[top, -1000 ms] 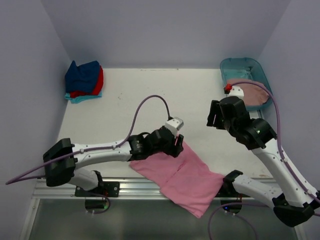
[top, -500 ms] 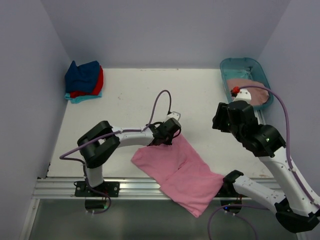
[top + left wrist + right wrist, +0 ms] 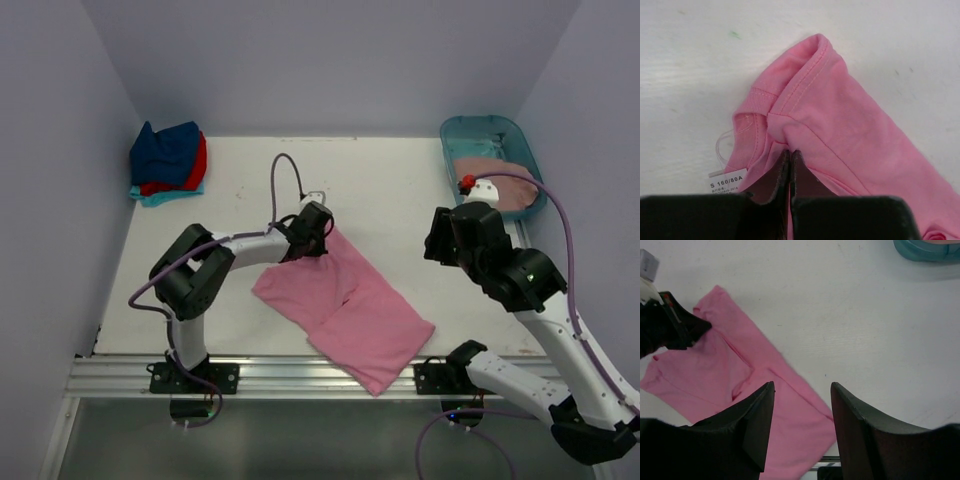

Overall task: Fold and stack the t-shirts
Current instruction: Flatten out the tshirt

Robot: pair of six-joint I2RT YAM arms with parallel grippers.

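- Pink cloth lies nearest: the bright pink t-shirt [image 3: 340, 305] is spread flat on the white table [image 3: 410, 200], its near corner reaching the front edge.
- The left pincer [image 3: 790, 156] is clamped shut on the shirt's far end, beside the collar, where a white size label [image 3: 727, 179] is exposed.
- The right pincer [image 3: 802, 390] is held above the table, jaws apart, nothing gripped.
- At the far right, a dusty rose t-shirt [image 3: 495, 185] is kept in a teal tub [image 3: 480, 132].
- In the far left corner, a pile of navy, red and turquoise t-shirts [image 3: 168, 165] is stacked.
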